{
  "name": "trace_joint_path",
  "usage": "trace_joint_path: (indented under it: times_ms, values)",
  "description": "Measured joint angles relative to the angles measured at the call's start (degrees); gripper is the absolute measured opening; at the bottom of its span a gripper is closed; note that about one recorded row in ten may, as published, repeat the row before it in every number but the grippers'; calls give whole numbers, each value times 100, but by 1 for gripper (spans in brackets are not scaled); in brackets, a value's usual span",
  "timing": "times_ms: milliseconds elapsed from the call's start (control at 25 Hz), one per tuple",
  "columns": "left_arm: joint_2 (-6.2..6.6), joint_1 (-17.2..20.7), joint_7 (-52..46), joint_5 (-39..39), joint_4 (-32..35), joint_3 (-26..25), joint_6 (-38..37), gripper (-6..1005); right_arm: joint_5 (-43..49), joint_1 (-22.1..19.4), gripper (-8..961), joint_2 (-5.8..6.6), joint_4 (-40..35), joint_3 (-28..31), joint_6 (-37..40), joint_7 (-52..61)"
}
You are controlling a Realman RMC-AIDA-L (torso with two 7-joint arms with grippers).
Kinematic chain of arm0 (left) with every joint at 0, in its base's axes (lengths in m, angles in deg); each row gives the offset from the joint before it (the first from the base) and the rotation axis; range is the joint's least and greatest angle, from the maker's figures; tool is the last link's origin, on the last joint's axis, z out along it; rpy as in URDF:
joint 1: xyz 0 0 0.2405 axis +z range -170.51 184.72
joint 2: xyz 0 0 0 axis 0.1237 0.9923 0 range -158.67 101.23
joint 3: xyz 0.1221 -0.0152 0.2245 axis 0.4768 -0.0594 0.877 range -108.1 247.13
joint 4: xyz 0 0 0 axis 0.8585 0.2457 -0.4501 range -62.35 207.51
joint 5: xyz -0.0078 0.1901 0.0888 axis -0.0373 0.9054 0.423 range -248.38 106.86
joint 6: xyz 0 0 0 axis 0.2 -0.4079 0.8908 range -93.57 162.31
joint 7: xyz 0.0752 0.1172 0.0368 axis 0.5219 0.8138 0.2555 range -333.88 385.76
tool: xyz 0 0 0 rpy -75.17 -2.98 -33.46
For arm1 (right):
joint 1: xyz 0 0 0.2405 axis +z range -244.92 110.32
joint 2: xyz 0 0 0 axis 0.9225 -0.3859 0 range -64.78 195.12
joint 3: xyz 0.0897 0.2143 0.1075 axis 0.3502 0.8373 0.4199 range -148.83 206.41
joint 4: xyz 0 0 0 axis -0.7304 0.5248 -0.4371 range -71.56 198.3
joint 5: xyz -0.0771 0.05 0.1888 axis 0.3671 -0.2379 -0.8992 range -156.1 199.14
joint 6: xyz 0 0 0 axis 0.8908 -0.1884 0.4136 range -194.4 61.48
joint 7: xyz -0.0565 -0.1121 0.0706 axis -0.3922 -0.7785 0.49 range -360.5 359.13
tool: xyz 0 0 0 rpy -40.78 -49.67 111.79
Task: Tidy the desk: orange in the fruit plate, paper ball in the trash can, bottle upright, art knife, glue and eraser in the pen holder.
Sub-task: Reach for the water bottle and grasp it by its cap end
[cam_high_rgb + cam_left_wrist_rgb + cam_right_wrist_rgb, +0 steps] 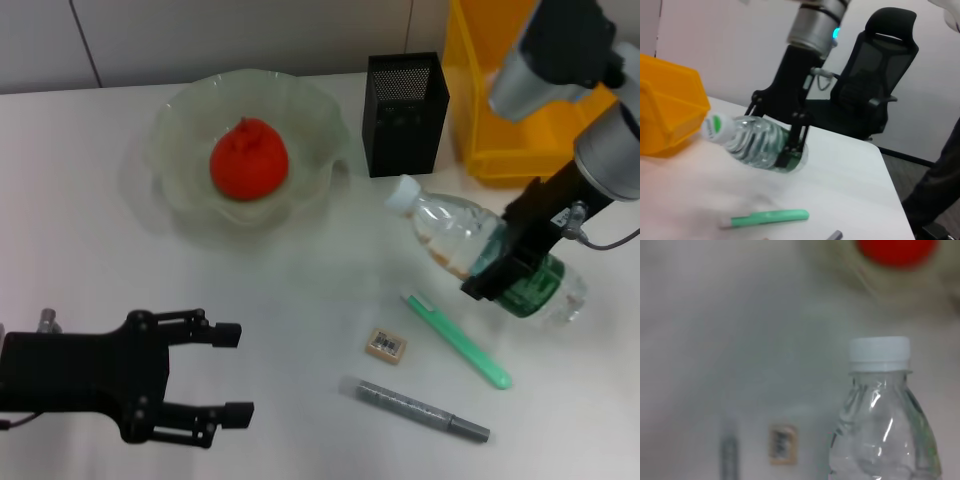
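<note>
Now the bottle-upright step is in hand: the bottle (490,255) is held tilted at four o'clock above the tabletop (300,300), cap toward eleven, and the right hand (505,262) is clamped on its lower body. Next it probably needs swinging base-down, then releasing. At seven o'clock the left hand (228,375) hovers wide, empty.

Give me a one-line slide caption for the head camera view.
Right gripper grasps the tilted bottle; orange sits in the fruit plate, left gripper idle.
</note>
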Motion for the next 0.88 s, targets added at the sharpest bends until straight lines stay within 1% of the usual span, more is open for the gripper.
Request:
trace_joint_path:
  times_ms: [120,160,200,320,360,400,480,520,560,600,720,880]
  values:
    - [-6,-28,1,-148,-7,0,79,787,-643,-375,766,-1,-547,15,59,-430]
    - [-6,-50,-1,-228,-13,-1,122,787,-1118,-644,766,-1,-805,84,59,-816]
    - [-6,-71,-15,-260,-19,-2,153,786,-1118,-644,766,-1,-805,84,59,-816]
    - [1,-197,-120,-324,-67,-85,225,785,-1838,-943,766,-2,-908,306,22,-1408]
    - [5,-258,-166,-334,-99,-141,241,785,-2392,-1077,766,-5,-800,517,4,-1859]
    - [10,-329,-212,-335,-156,-237,252,785,-2392,-1077,766,-5,-800,517,4,-1859]
    - [17,-449,-264,-335,-259,-420,300,784,-2883,-1177,766,-5,-610,691,-22,-2320]
    - [18,-490,-279,-335,-301,-494,327,784,-3102,-1211,766,-3,-467,764,-53,-2564]
    - [19,-541,-295,-335,-343,-589,357,784,-3424,-1242,766,-1,-149,855,-108,-2992]
    - [18,-593,-308,-337,-380,-691,384,783,-3424,-1242,766,-1,-149,855,-108,-2992]
    - [5,-664,-310,-349,-394,-836,400,783,-3644,-1196,766,5,364,895,-266,-3478]
    - [1,-730,-353,-400,-411,-877,422,782,-3685,-1081,766,1,974,900,-596,-3913]
